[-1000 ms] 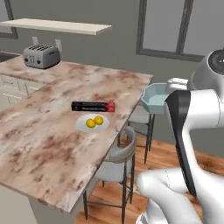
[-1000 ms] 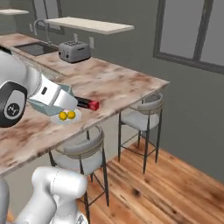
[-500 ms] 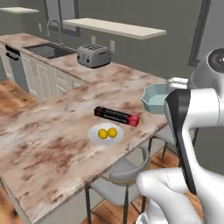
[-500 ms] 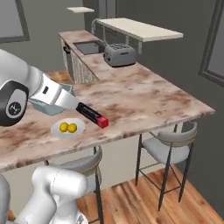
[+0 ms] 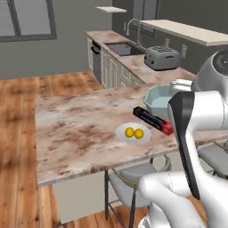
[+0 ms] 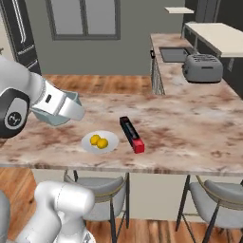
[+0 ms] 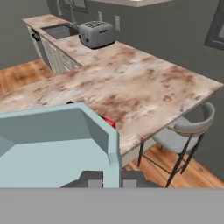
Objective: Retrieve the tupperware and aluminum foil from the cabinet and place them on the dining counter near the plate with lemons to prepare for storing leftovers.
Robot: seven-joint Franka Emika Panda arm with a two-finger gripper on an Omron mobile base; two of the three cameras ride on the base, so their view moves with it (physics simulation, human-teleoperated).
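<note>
Tupperware [image 7: 52, 144] clamped by its rim in claw [image 7: 111, 179], held above bench [image 6: 190, 128]. Aluminum foil box [image 6: 131, 134] lying flat just beside white plate [image 6: 88, 144] carrying two lemons [image 6: 98, 141]. Toaster [image 6: 202, 67] well apart.

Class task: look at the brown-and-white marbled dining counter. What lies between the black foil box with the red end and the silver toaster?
In the right base view, nothing: bare marbled stone of the dining counter runs from the black foil box to the silver toaster.
</note>
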